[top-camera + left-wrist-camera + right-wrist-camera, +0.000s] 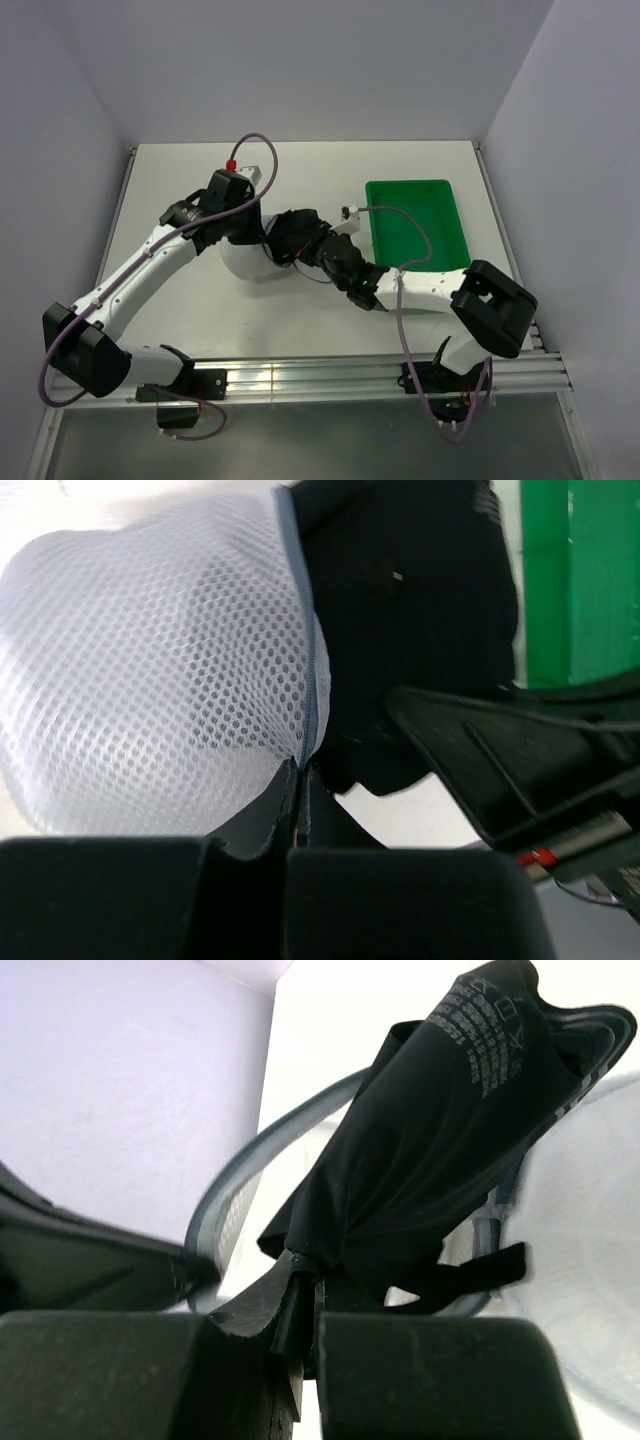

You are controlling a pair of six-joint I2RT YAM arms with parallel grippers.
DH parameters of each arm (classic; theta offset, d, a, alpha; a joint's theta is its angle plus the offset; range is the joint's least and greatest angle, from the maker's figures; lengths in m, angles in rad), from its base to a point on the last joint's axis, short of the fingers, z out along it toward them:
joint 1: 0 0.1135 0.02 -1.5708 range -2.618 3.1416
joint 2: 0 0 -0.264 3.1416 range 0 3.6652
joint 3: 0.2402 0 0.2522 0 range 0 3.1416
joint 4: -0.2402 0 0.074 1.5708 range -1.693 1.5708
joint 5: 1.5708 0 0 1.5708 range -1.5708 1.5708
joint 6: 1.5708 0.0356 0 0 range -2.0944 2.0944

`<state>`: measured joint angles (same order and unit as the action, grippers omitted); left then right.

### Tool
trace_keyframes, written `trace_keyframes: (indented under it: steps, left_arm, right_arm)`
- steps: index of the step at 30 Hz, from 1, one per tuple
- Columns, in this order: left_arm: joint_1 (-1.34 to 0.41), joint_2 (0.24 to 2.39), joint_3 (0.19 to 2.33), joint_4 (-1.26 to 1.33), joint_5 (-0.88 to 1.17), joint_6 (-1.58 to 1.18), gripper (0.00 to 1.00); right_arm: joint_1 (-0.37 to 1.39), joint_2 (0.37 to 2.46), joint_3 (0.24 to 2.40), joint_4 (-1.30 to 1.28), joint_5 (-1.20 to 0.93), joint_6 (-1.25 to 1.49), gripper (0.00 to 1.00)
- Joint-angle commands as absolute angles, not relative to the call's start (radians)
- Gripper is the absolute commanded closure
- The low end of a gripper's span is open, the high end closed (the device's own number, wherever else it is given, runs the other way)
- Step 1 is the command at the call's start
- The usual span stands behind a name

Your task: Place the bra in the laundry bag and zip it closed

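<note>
Left wrist view: the laundry bag (150,670) is pinched at its grey rim by the left gripper (298,775). The bra (440,1130) is clamped by the right gripper (300,1280) at the bag's open mouth — how far inside cannot be told.

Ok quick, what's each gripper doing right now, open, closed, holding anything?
Left gripper: closed, pinching the zipper rim of the laundry bag.
Right gripper: closed, holding the bra by a fold of fabric.

Pale print on bra (487,1045); too blurred to read
</note>
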<state>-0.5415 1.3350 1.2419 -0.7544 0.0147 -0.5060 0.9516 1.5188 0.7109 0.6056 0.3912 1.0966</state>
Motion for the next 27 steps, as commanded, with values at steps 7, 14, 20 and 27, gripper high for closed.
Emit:
trace_keyframes:
  steps: [7, 14, 20, 27]
  left_arm:
    - [-0.538, 1.333, 1.230, -0.620, 0.207, -0.482, 1.00]
    - [-0.528, 1.341, 1.212, -0.621, 0.106, -0.514, 1.00]
    - [-0.499, 1.257, 1.121, -0.574, 0.070, -0.532, 1.00]
    - [-0.497, 1.180, 1.155, -0.448, 0.199, -0.546, 1.00]
  right_arm:
    - [1.026, 1.604, 0.837, 0.641, 0.372, 0.974, 1.00]
    - [1.026, 1.693, 0.841, 0.845, 0.043, 0.908, 1.00]
    - [1.020, 1.727, 0.804, 0.980, -0.123, 0.891, 1.00]
    - [1.002, 1.414, 0.747, 0.791, -0.002, 0.776, 1.00]
